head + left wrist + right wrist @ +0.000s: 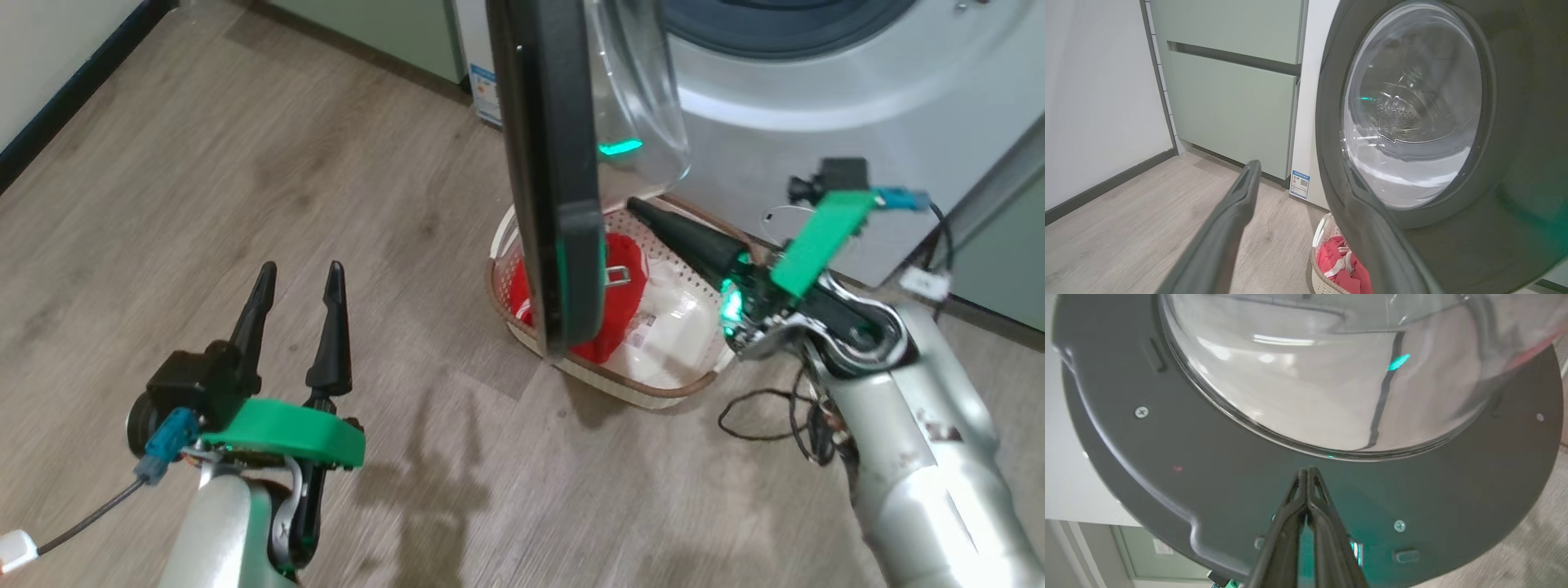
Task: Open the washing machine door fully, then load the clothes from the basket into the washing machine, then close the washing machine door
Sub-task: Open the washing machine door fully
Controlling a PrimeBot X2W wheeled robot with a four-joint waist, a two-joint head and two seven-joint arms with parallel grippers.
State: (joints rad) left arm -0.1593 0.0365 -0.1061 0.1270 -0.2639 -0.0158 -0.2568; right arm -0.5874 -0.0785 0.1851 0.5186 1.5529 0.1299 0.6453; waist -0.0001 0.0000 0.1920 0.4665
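The washing machine door (555,163) stands part open, seen edge-on, its glass bowl (645,90) bulging right toward the white washing machine (816,106). Below it on the floor sits the cream basket (604,384) with red clothes (624,278) inside. My right gripper (641,208) is shut and empty. It reaches over the basket to the door's inner side, its tips (1308,471) at the black rim (1188,465) just under the glass (1331,375). My left gripper (300,273) hangs open over bare floor, left of the door. Its wrist view faces the door's outer side (1515,163), basket (1321,265) and clothes (1339,261).
Pale green cabinets (1233,102) stand left of the machine, whose side carries a blue label sticker (1299,184). A white wall with dark skirting (1106,185) runs along the left. Wood floor (245,163) stretches out on the left. Loose black cables (767,416) hang by my right forearm.
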